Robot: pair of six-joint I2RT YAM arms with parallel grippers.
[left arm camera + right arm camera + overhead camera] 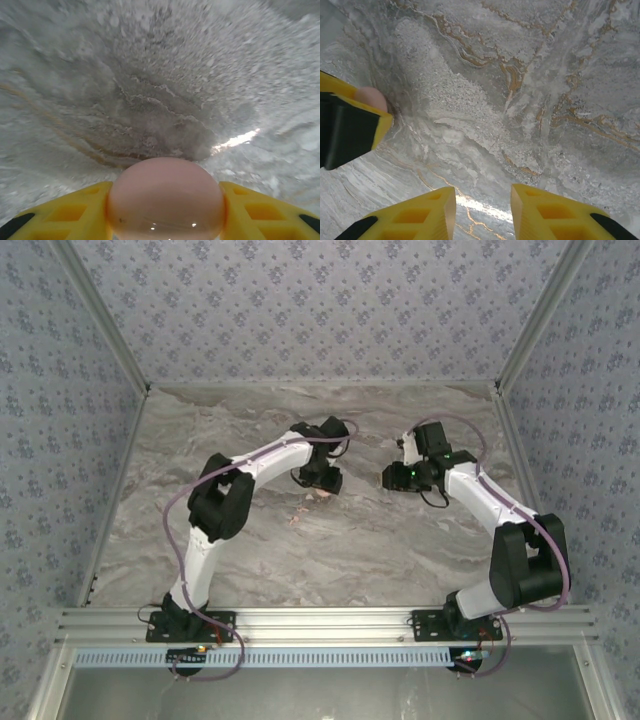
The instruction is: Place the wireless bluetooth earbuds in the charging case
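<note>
Yellow plastic fingers (75,212) of the left claw (165,189) are clamped on a pale pink glossy rounded charging case (165,200), one finger against each side of it. The case fills the gap between them, and its domed top pokes out past the fingertips. Beyond the case lies the grey veined marble desk (150,75), blurred in the left wrist view.

From above, the left claw (322,480) points down at the middle of the desk (400,550). A tiny pale pink earbud (297,516) lies on the marble a little to the near-left of this claw, apart from it and too small to make out in shape.

The right claw (481,192) faces the left one with a gap between the two. Its yellow fingers (420,217) stand apart, with bare marble between them. To its left, its wrist view catches the edge of the pink case (371,97) behind one finger of the left claw.
</note>
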